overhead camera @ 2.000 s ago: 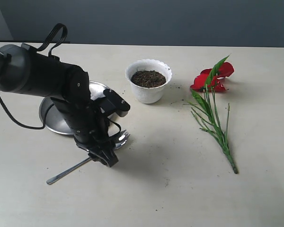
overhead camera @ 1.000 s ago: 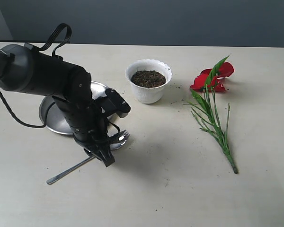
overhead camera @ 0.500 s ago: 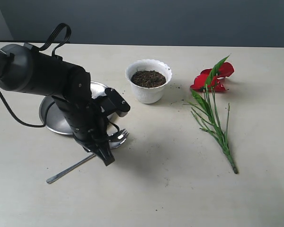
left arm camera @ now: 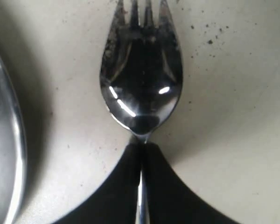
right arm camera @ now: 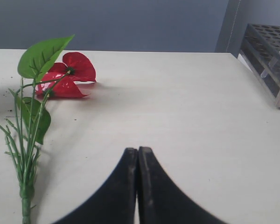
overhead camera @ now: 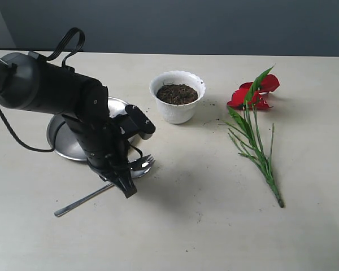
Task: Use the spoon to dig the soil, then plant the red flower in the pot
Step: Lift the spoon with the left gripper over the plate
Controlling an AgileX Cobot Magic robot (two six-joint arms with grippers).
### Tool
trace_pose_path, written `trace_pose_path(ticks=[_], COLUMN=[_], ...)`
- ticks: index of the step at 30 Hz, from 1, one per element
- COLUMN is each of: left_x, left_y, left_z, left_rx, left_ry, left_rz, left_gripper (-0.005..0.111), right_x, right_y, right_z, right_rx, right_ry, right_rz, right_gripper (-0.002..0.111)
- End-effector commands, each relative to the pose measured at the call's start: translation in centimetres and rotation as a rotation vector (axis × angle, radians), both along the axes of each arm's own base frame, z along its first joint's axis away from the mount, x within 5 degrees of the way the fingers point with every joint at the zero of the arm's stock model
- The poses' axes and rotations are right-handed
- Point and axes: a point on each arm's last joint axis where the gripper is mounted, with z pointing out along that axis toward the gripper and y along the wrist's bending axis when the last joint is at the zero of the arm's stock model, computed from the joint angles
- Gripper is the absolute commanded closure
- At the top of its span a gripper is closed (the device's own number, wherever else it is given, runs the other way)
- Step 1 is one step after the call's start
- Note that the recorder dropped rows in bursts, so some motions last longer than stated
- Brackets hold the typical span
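Left arm at the spoon, right arm idle. The left gripper (overhead camera: 126, 189) is lowered to the desk (overhead camera: 214, 231) with its fingers pressed together on the thin handle of the spoon (overhead camera: 83, 201), just behind the bowl; in the left wrist view the notched, soil-flecked bowl (left arm camera: 141, 88) projects beyond the closed gripper (left arm camera: 141, 149). The spoon lies on the desk, bowl end beside the rim of the round steel plate (overhead camera: 59, 141), handle pointing away from the pot. The white scalloped pot (overhead camera: 177, 113) stands upright near the desk's centre, filled with dark soil (overhead camera: 177, 94). The red flower (overhead camera: 254, 96) lies flat on the desk beside the pot, apart from it, petals toward the far edge. The right gripper (right arm camera: 138, 154), jaws together and empty, hangs above bare desk near the flower's stem (right arm camera: 25, 191).
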Motion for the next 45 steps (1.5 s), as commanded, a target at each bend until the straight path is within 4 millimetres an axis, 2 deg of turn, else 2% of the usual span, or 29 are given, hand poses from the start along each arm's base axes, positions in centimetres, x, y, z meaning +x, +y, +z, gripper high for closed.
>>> trace_pose_path(ticks=[1,9,14,21,25,32,45], left_x=[-0.6,-0.7,-1.1,-1.1,0.1,0.9,1.5], left_y=[0.0,0.2,0.7,2.3,2.3,2.1,1.6], left_z=[-0.5,3.5,7.1,10.9,13.2,14.6,15.1], left_rx=[0.01,-0.034,-0.052,0.073,0.122,0.148,0.111], left_ry=[0.043,-0.067,-0.18,-0.388,-0.495,-0.576,-0.666], left_rz=[0.007,0.01,-0.017,-0.157,-0.208,-0.283,-0.293], left_gripper=[0.106,0.106,0.106,0.106,0.106,0.106,0.106], right_x=[0.0,0.0,0.0,0.0,0.0,0.0,0.0], right_y=[0.0,0.0,0.0,0.0,0.0,0.0,0.0], right_z=[0.0,0.0,0.0,0.0,0.0,0.0,0.0], right_rx=[-0.001,-0.001,-0.003,-0.003,-0.002,-0.002,-0.004], right_ry=[-0.011,-0.011,-0.011,-0.011,-0.011,-0.011,-0.011], right_rz=[-0.003,-0.003,-0.003,-0.003,-0.003,-0.003,-0.003], right_gripper=[0.108,0.108,0.108,0.108,0.108,0.108,0.108])
